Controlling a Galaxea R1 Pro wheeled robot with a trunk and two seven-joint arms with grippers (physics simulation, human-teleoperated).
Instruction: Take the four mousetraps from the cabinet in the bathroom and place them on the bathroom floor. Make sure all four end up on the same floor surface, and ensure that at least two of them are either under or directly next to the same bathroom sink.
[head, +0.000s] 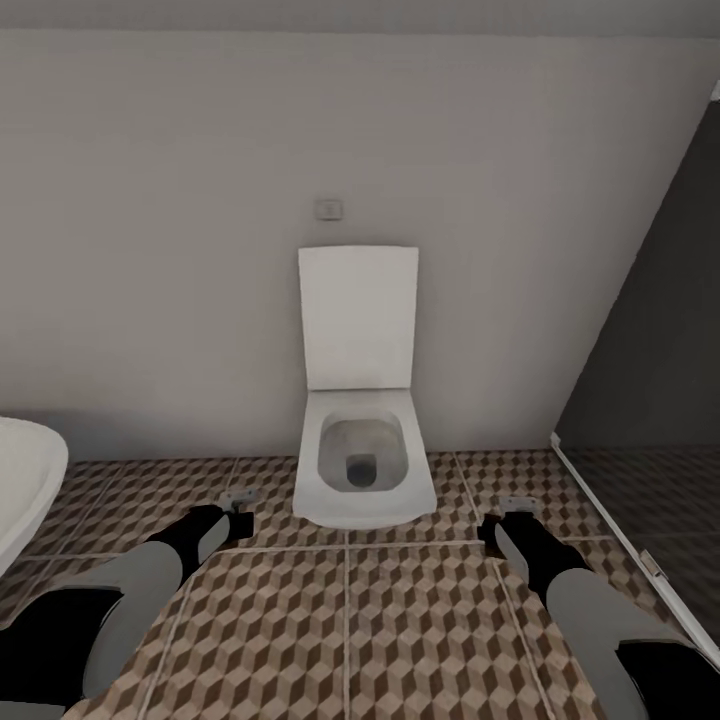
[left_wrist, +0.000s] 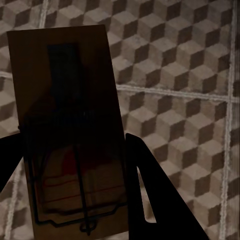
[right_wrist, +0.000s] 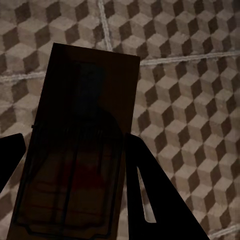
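Note:
Both arms reach out low over the cube-patterned bathroom floor (head: 400, 620). My left gripper (head: 232, 520) is shut on a mousetrap (head: 238, 496), a flat brown board with a dark wire frame. In the left wrist view that mousetrap (left_wrist: 70, 100) stands between the dark fingers (left_wrist: 155, 200), above the tiles. My right gripper (head: 495, 528) is shut on a second mousetrap (head: 517, 503). The right wrist view has this mousetrap (right_wrist: 85, 100) clamped between the fingers (right_wrist: 150, 200) over the floor (right_wrist: 190, 90). The cabinet is out of view and the sink is partly in view.
A white toilet (head: 362, 470) with its lid raised stands against the wall straight ahead, between the two grippers. A white rounded rim (head: 25, 490) juts in at the left edge. A dark glass partition (head: 640, 400) with a floor rail closes the right side.

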